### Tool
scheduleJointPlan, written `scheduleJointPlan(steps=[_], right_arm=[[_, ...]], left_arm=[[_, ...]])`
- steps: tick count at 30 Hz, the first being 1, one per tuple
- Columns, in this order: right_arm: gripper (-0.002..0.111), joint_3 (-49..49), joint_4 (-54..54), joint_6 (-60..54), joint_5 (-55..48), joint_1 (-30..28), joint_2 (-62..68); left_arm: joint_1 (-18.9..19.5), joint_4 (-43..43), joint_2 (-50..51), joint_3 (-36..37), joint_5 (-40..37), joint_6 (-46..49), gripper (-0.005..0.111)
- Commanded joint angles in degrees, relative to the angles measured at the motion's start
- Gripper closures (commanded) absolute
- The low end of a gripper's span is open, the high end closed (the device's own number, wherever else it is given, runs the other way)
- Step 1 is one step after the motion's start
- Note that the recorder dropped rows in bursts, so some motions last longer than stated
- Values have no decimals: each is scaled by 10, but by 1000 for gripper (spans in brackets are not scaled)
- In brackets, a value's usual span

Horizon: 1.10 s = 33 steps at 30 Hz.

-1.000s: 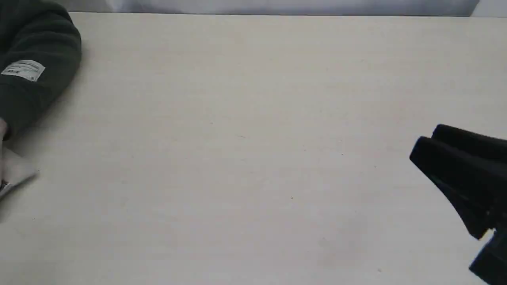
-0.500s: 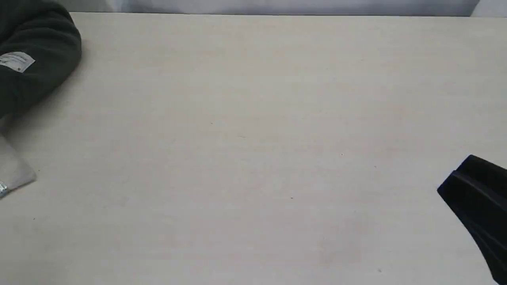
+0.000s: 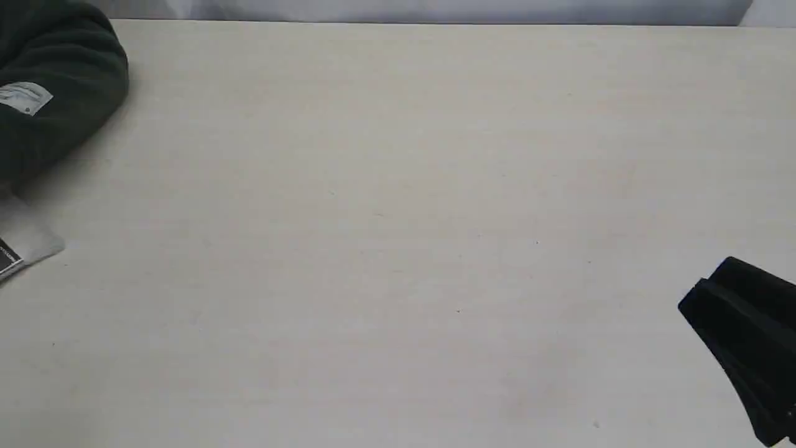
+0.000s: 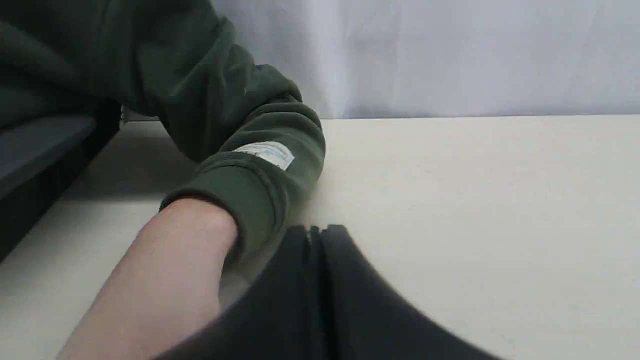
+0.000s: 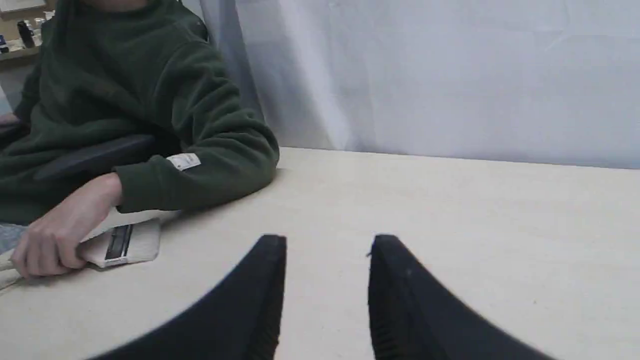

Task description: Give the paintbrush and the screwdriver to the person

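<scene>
Dark green fleece fills the far left of the scene. It is the person's sleeve (image 3: 62, 74), lying on the pale wooden table (image 3: 398, 186), with a small white label (image 3: 25, 98) sewn near the cuff. Just nearer than the sleeve, at the table's left edge, we find the paintbrush (image 3: 34, 239) lying flat on the wood. Its wide, flat block of pale bristles juts into the exterior view, and behind it sits the metal ferrule, which we read as a dark band with bright edges. From the right wrist view we see the person's hand (image 5: 55, 237) resting over the brush behind the ferrule with its bare fingers curled down. The hand hides most of the light handle from us, and only a pale sliver shows beyond the knuckles.

The left gripper (image 4: 316, 231) appears only in its own wrist view, just beside the person's bare forearm (image 4: 165, 270). Its two black fingers are pressed together with a thin seam between them, and we see nothing caught there.

Further right, the table is plain pale grain with a few small dark specks.

At the near right the right gripper (image 3: 706, 289) hangs over the table, well apart from the brush. Its black fingers (image 5: 270, 265) stand spread, and the gap between them shows only tabletop.
</scene>
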<state>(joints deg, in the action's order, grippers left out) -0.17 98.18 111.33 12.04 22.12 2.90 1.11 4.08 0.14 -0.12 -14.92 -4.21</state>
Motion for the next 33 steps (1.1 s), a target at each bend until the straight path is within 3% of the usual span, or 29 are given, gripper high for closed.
scheduleJointPlan(steps=[1, 33], right_arm=[[78, 2, 4, -41, -8, 0, -3], [78, 2, 18, -54, -35, -4, -11]], left_arm=[[-5, -2, -1, 1, 6, -1, 107], [-5, -1, -1, 1, 6, -1, 107]])
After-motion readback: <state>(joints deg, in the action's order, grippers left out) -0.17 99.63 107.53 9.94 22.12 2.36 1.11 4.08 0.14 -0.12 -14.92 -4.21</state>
